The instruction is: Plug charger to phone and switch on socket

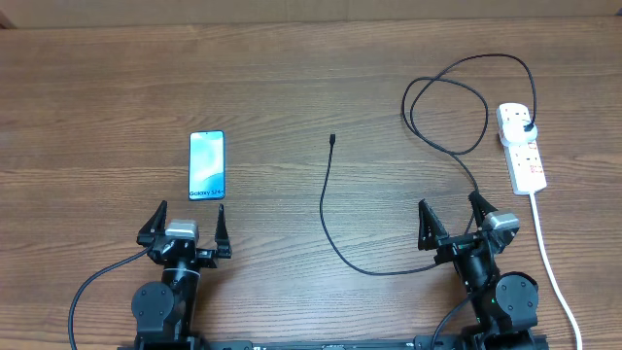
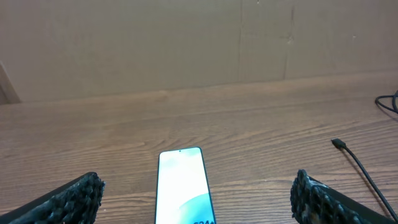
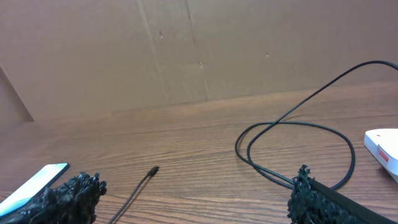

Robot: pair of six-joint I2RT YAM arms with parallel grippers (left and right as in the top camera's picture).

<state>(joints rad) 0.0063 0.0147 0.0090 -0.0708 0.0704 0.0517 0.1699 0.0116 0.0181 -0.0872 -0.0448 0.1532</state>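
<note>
On the worktop (image 1: 311,58), left of centre: phone (image 1: 207,165), flat, screen up, just ahead of the left gripper (image 1: 191,206), spread wide and empty. Mid-worktop: charger (image 1: 323,194), tip (image 1: 332,139) well apart from the phone, looping right to its plug (image 1: 526,126) on the socket (image 1: 530,170). Near the socket: right gripper (image 1: 447,199), likewise spread and empty, white cord (image 1: 549,262) trailing past it.

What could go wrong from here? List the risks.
1. The cable tip is small and lies flat, so a grasp may slip off it.
2. The cable loops beside the power strip; pulling it could drag the strip.
3. The phone lies loose and may slide when the tip is pushed in.
</note>
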